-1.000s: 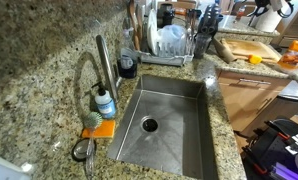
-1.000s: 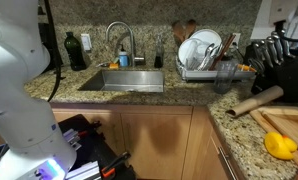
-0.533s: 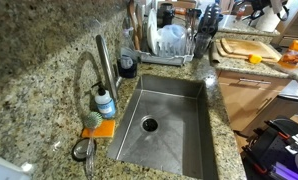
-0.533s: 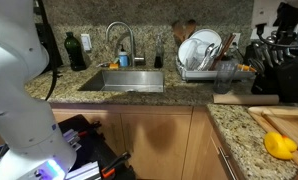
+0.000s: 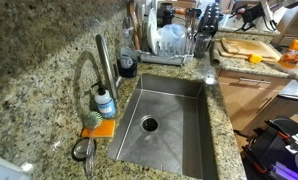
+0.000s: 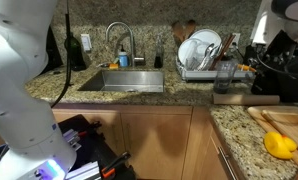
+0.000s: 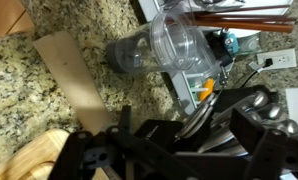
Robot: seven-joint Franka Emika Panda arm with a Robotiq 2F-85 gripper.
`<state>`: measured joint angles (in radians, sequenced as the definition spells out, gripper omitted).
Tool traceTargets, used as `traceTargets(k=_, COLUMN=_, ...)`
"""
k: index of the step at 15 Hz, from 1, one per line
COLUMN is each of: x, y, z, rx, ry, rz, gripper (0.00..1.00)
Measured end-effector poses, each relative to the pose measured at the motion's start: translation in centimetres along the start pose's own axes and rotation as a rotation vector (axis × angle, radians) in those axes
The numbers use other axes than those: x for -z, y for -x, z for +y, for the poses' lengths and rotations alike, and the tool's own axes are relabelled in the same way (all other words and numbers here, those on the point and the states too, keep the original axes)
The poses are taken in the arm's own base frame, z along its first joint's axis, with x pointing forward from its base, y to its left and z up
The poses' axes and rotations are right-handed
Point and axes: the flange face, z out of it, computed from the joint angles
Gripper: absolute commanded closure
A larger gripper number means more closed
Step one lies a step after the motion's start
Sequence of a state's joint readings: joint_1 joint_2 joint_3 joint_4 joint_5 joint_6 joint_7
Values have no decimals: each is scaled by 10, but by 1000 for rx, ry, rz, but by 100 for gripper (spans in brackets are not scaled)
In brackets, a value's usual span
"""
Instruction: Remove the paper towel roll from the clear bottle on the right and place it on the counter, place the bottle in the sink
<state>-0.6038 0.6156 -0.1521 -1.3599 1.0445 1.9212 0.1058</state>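
1. Dish rack (image 6: 203,62) – wire, loaded with white plates, at the back of the granite surface (image 6: 239,126). It serves as the reference for all entries below.
2. Clear bottle (image 6: 225,77) – see-through and colourless.
   - It stands upright on the surface, just in front of the rack's end that lies away from the sink.
   - It also shows in an exterior view (image 5: 210,75) and in the wrist view (image 7: 164,50), open mouth toward the lens.
   - Nothing sits on or over it.
3. Paper towel roll (image 6: 244,98) – a bare brown cardboard tube.
   - It lies flat on the surface just beyond the bottle, on the side away from the rack and near the surface's front edge.
   - In the wrist view (image 7: 69,75) it lies beside the bottle's base; contact cannot be told.
4. Sink (image 5: 192,128) – steel basin with a dark drain, directly beside the rack's other end, nothing visible inside. It is seen also at (image 6: 129,80).
5. End effector (image 7: 189,125) – dark, raised clear of the surface on the rack's bottle side, above the knife block (image 6: 274,78). Its fingers look spread, gripping nothing.
6. Faucet (image 5: 104,58) – behind the sink, near its middle.
7. Blue-label bottle (image 5: 106,103) and orange sponge (image 5: 97,128) – past the faucet, well apart from the rack.
8. Cutting board (image 6: 286,125) – past the roll from the rack, with a yellow rubber duck (image 6: 279,146) beside it.
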Motion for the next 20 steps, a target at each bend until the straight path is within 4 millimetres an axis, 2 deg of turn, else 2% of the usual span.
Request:
traceTargets(k=2, x=-16, y=-5, z=3, rx=-13, ry=12, rz=-6, gripper=0)
traceTargets(k=4, x=-19, y=-1, z=1, rx=13, ry=58, rz=-7, gripper=0)
traceTargets(k=6, x=-28, y=12, z=-3, rx=49, ry=168, rz=-44, gripper=0)
traceTargets(k=9, x=-56, y=33, z=-12, rx=91, ry=347, rz=-55, gripper=0)
traceTargets(k=11, x=-68, y=42, z=-16, rx=105, ry=403, rz=-55, gripper=0)
traceTargets(k=14, x=-70, y=42, z=-17, rx=117, ry=402, rz=-58, gripper=0)
traceTargets(k=16, x=-79, y=41, z=-15, rx=159, ry=397, rz=-65, gripper=0)
traceTargets(k=20, x=-123, y=35, z=2, rx=268, ry=387, rz=-81, gripper=0)
